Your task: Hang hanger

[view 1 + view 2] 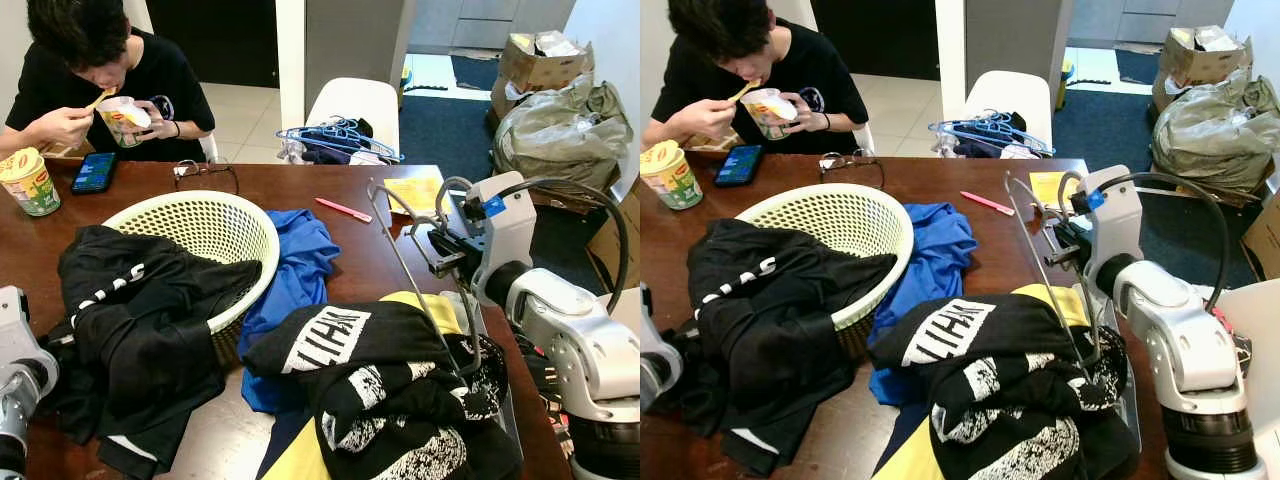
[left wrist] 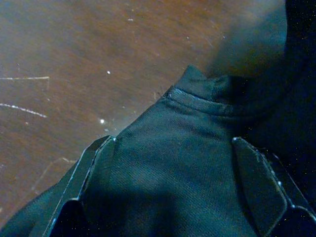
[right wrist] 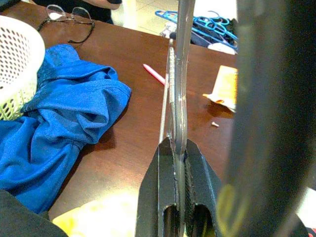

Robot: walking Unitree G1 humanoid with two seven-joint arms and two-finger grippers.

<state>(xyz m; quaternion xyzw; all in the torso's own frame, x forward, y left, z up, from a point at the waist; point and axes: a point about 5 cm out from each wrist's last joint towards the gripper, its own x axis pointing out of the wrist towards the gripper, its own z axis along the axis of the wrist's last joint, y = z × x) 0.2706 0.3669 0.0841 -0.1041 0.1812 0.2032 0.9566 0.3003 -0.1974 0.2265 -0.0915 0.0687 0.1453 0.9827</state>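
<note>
Right gripper (image 3: 177, 148) clamped on the metal hanger (image 1: 415, 275), fingers pinched tight on the wire near the middle, by the hook. Hanger's long axis runs past the gripper down toward the robot, its lower end in plain view above the black-and-white printed shirt (image 1: 385, 395) at the near right of the table (image 1: 350, 260). So the hanger lies below and inward of the right gripper, held free above the garment; the right arm is plainly the nearer one. Left gripper (image 2: 173, 187) sits low at the near left edge, fingers spread apart over a fold of the black garment (image 1: 140, 320), gripping nothing. White basket (image 1: 200, 225) and blue shirt (image 1: 300, 265) lie between. A person eats at the far side.
</note>
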